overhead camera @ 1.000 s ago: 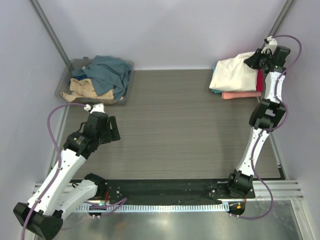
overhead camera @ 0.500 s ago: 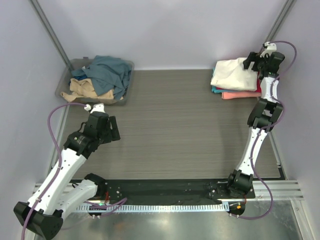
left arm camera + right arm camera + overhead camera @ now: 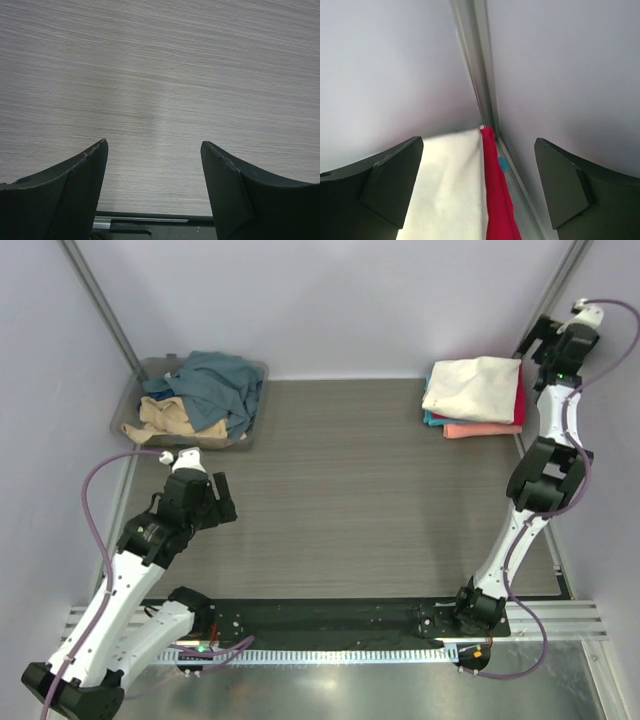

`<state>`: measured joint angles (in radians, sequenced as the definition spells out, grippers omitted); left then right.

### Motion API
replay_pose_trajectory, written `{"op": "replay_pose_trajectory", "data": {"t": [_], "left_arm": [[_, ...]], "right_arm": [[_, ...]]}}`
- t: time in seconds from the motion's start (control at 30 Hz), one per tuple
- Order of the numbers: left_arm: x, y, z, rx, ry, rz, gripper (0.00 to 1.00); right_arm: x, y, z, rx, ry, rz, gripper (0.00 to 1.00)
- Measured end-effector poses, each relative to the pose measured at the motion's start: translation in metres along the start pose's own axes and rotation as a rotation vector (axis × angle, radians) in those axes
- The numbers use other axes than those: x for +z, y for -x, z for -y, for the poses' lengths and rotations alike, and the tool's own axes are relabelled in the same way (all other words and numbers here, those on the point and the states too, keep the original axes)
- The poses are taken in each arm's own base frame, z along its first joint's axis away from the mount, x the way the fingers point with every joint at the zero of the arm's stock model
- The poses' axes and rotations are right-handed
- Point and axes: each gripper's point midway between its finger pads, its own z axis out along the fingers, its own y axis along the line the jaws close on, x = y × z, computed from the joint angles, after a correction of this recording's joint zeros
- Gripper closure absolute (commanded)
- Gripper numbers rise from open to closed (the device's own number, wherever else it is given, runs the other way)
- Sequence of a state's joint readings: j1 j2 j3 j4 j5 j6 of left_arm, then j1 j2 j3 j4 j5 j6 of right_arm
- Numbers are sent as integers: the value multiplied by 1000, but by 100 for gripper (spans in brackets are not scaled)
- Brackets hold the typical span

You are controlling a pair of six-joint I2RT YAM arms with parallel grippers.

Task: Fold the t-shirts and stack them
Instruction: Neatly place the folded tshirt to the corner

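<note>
The right claw [image 3: 479, 145] is spread wide with nothing in it, held up in the far corner close to the wall [image 3: 395, 60]. Just below it, at its near side, lies the back edge of the cream shirt [image 3: 472, 388], folded flat. Right beside that edge, on the claw's right, a strip of the red shirt [image 3: 496, 200] shows. Under those two, further from the claw, the teal shirt [image 3: 429, 420] and the salmon shirt [image 3: 482, 430] peep out at the front of the same pile. So four shirts look folded and stacked, the cream one on top and held by neither claw.

The left claw [image 3: 154, 145] is likewise spread and empty, hanging over bare table [image 3: 160, 65]. Well beyond it, on the far side and a little to its left, stands the bin [image 3: 131, 405]. In it a blue shirt [image 3: 215, 385] and a tan shirt [image 3: 165, 418] lie crumpled together, unfolded. Whether more cloth lies under them cannot be told.

By my reckoning the job is past half; left is to fetch those from the bin, spread each on the table, fold it and set it on the cream one
</note>
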<state>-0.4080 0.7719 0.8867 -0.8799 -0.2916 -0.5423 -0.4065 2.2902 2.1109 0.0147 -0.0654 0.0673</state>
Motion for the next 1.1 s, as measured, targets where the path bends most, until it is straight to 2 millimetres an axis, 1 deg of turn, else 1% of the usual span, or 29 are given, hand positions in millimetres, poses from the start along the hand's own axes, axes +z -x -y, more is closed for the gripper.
{"op": "replay_pose_trajectory", "data": {"t": [0.07,0.13,0.2,0.23,0.27,0.3,0.33,0.37,0.4,0.5,0.57,0.6,0.63,0.67,0.73,0.83,0.97,1.1], "left_arm": [[-2,1,0,-3,-6,10,24],[-5,3,0,-7,-12,20,23],[-7,4,0,-10,-19,28,23],[-8,4,0,-11,-22,32,23],[-8,4,0,-12,-24,35,23],[-9,5,0,-13,-26,38,23],[-10,5,1,-14,-29,41,23],[-10,5,1,-15,-32,43,23],[-11,6,1,-16,-36,47,23],[-14,7,3,-20,-51,58,23],[-15,8,4,-23,-59,66,22],[-16,9,4,-23,-62,68,23],[-17,9,4,-24,-64,70,22],[-17,9,4,-24,-64,71,22],[-17,9,4,-24,-66,73,22],[-18,9,4,-25,-66,74,22],[-18,9,4,-24,-66,74,22],[-18,9,4,-24,-66,73,22]], "right_arm": [[-25,44,2,51,-28,67,0],[-55,77,2,113,-43,112,0],[-85,95,-1,179,-46,129,0],[-99,98,-2,218,-45,123,0],[-108,96,-3,246,-43,111,0],[-117,92,-5,285,-33,91,0],[-125,81,-8,331,-14,55,0],[-129,71,-10,358,-5,26,0],[-131,54,-11,397,3,-20,0],[-136,-16,-15,510,15,-206,1],[-143,-58,-18,564,7,-326,1],[-146,-77,-20,589,2,-382,3],[-148,-88,-21,607,0,-419,4],[-149,-97,-22,626,0,-447,4],[-147,-105,-24,644,11,-470,6],[-144,-111,-26,663,15,-487,8],[-134,-116,-25,679,16,-495,10],[-131,-129,-24,692,5,-521,12]]}}
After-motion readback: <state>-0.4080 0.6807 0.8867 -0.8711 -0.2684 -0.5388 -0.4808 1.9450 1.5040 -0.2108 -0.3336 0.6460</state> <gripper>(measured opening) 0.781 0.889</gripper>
